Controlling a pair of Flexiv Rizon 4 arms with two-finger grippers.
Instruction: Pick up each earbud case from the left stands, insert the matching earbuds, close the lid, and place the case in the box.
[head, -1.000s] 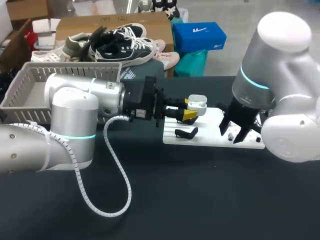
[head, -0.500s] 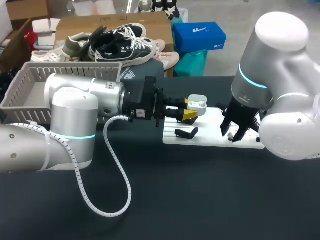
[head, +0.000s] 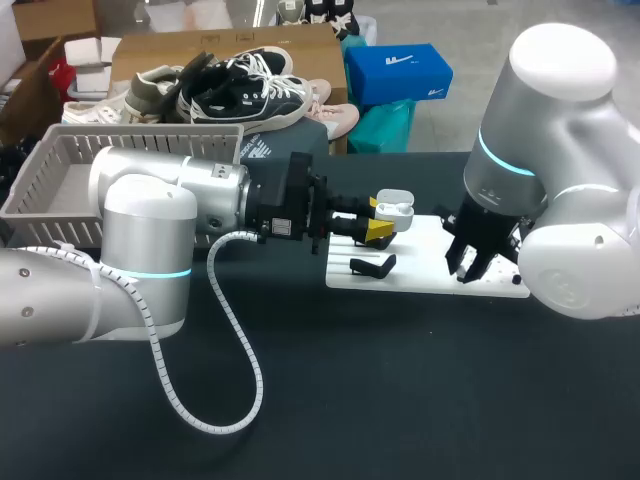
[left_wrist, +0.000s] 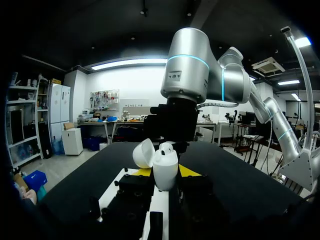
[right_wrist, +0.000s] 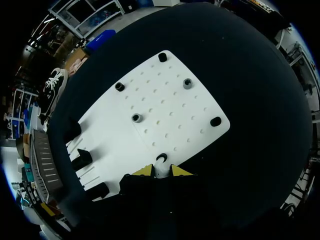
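Case held at left, earbud pinched at right.
Left gripper clamps the case above the board, upright, long axis level, lid swung open; right gripper pinches an earbud on the board.

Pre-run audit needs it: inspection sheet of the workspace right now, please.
Surface: black table bearing a white perforated board.
Job's things: white earbud case, lid open, with one seated earbud; small white earbud; black stands on the board; grey slatted basket.
Clutter: shoes, a blue shoebox and cardboard boxes at the table's far edge.
Grippers: left gripper shut on the case above the board; right gripper shut on the small earbud at the board's edge.
Cables: white coiled cable loops from the left arm onto the table.
Surroundings: nothing seen intruding.
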